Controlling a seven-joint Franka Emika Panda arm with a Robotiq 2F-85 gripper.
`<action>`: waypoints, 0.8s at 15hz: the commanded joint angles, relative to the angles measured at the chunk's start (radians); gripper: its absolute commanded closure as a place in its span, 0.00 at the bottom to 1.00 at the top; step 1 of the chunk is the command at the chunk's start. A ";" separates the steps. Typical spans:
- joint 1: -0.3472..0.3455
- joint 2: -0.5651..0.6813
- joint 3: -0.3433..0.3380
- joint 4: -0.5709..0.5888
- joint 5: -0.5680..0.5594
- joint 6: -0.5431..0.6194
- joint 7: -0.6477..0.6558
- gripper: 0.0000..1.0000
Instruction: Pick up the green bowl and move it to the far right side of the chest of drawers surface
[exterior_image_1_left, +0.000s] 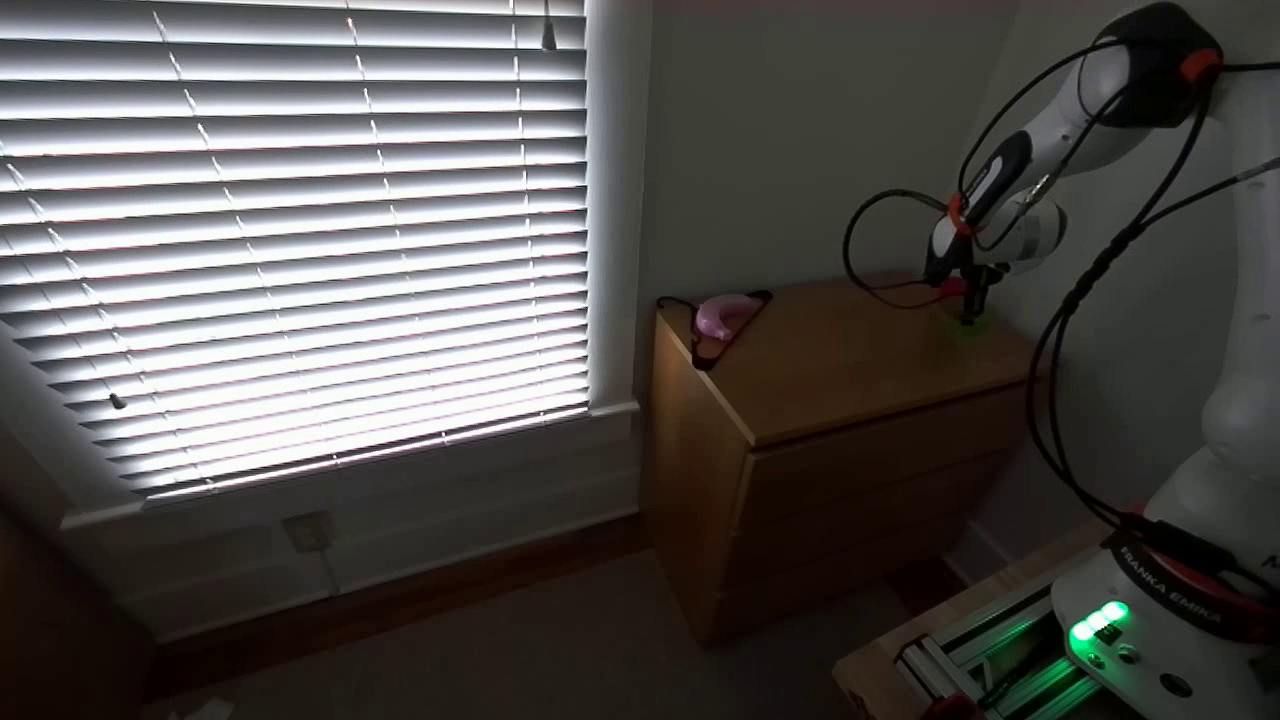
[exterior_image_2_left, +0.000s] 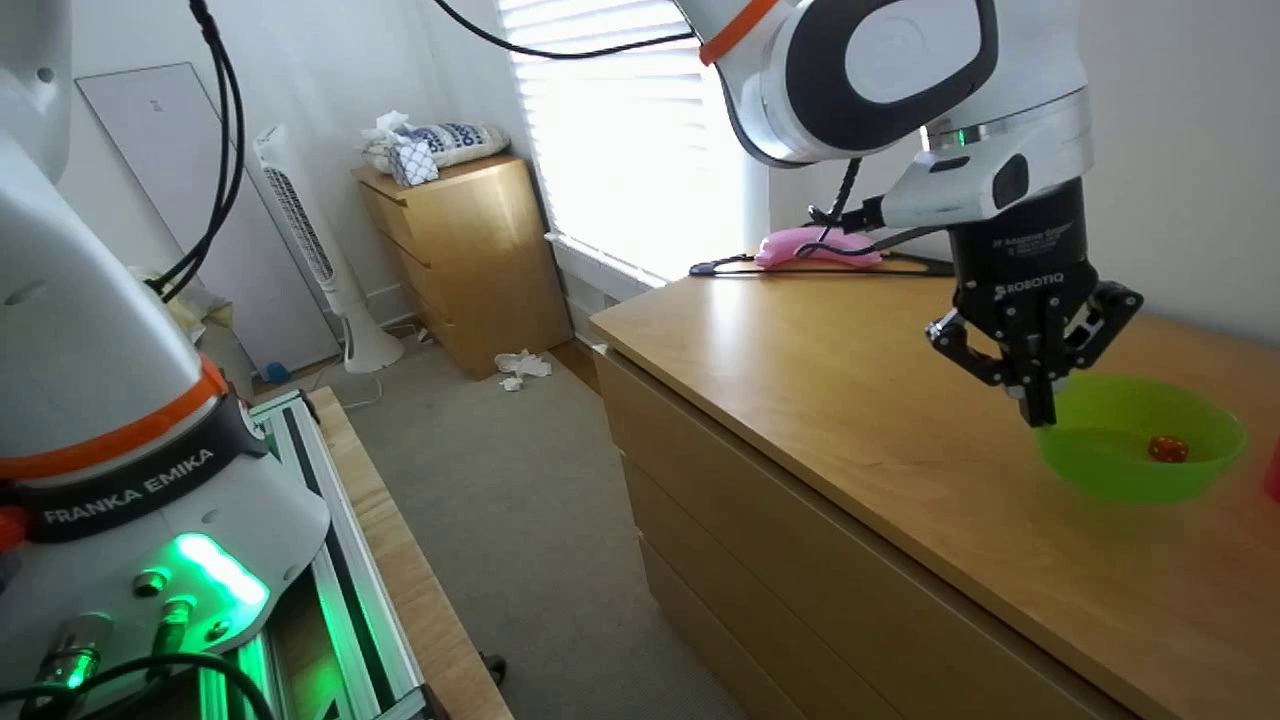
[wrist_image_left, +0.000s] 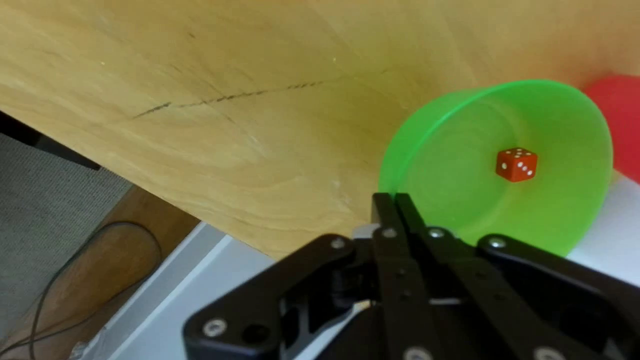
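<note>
The green bowl (exterior_image_2_left: 1130, 485) is over the right part of the chest of drawers (exterior_image_2_left: 840, 400) in an exterior view, with a red die (wrist_image_left: 517, 165) inside it. It shows dimly in an exterior view (exterior_image_1_left: 962, 326) and large in the wrist view (wrist_image_left: 455, 170). My gripper (exterior_image_2_left: 1043, 418) points down at the bowl's near side. In the wrist view the gripper (wrist_image_left: 392, 197) has its fingers close together, one on each side of the bowl's rim, pinching the wall. I cannot tell whether the bowl's base touches the chest top (wrist_image_left: 240, 155).
A red cup (wrist_image_left: 617, 120) is right beside the bowl. A pink lumpy object (exterior_image_2_left: 815, 246) and a black hanger (exterior_image_2_left: 720, 268) lie at the chest's window end. Walls stand behind the chest. Another small dresser (exterior_image_2_left: 480, 230) and a white fan (exterior_image_2_left: 320, 250) stand farther off.
</note>
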 joint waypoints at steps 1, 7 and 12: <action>-0.066 0.041 0.030 0.044 0.038 -0.015 0.038 0.99; -0.211 0.063 0.121 0.122 0.108 -0.023 -0.057 0.99; -0.300 0.101 0.159 0.199 0.148 -0.083 -0.130 0.99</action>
